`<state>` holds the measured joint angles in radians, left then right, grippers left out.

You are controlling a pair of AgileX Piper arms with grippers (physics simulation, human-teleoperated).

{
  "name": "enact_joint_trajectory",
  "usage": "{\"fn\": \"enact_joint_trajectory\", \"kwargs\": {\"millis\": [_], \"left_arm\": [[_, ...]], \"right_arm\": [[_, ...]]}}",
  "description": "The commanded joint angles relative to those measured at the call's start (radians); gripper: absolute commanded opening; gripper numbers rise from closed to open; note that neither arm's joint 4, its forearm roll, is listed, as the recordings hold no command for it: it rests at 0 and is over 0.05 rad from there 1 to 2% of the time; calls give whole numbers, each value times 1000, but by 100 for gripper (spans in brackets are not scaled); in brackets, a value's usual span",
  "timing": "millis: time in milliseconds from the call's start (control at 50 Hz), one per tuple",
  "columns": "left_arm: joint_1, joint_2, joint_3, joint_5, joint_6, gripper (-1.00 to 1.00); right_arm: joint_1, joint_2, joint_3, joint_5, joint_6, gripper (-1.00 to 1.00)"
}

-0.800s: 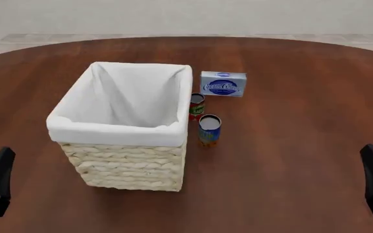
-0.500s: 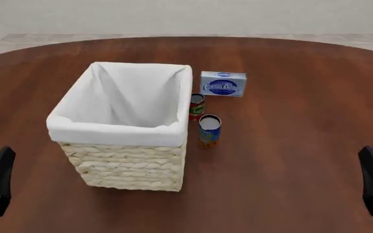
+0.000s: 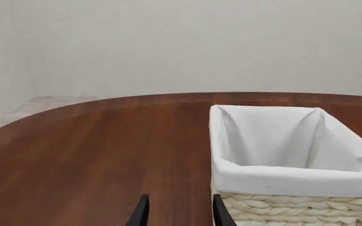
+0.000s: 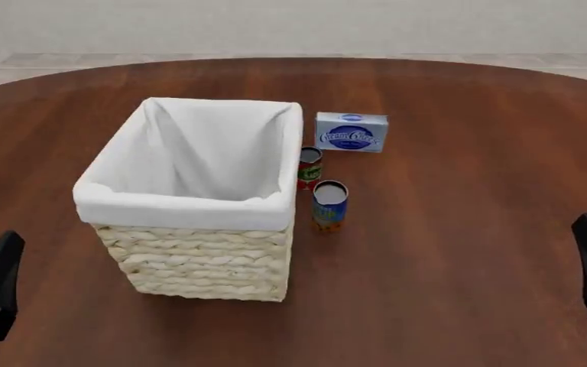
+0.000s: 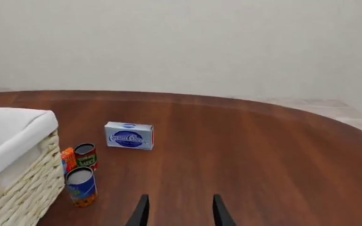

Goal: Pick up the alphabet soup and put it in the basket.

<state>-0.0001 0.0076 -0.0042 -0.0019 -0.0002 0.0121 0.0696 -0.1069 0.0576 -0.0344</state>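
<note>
One alphabet soup [image 4: 329, 203] stands beside basket [image 4: 198, 200].

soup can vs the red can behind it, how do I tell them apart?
Label: the soup can is blue and orange-yellow; the red can is red with a green patch.
Position: the soup can stands nearer the arms; the red can sits farther back, closer to the cream cheese box.
Shared: both are upright, beside the basket, and ungrasped.

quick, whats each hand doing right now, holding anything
Left hand: open, holding nothing, beside the basket.
Right hand: open, holding nothing, short of the alphabet soup.
</note>
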Motion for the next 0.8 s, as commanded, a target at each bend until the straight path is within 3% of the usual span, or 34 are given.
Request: {"fn": "enact_joint_trajectory", "kwargs": {"millis": [20,40,80,260,320,360,800], "left_arm": [[0,0,0,0,0,100],[0,0,0,0,0,100],[0,0,0,0,0,100],[0,0,0,0,0,100],[0,0,0,0,0,100],[0,0,0,0,0,100],[0,0,0,0,0,100]], "right_arm": [[21,93,-100,22,-9,100],[31,134,-111,14,34,100],[25,171,-132,12,56,100],[70,343,-192,-15,47,100],[82,382,-212,-14,72,100],[78,410,-231,-11,33,100],[169,597,-332,-46,-33,100]]}}
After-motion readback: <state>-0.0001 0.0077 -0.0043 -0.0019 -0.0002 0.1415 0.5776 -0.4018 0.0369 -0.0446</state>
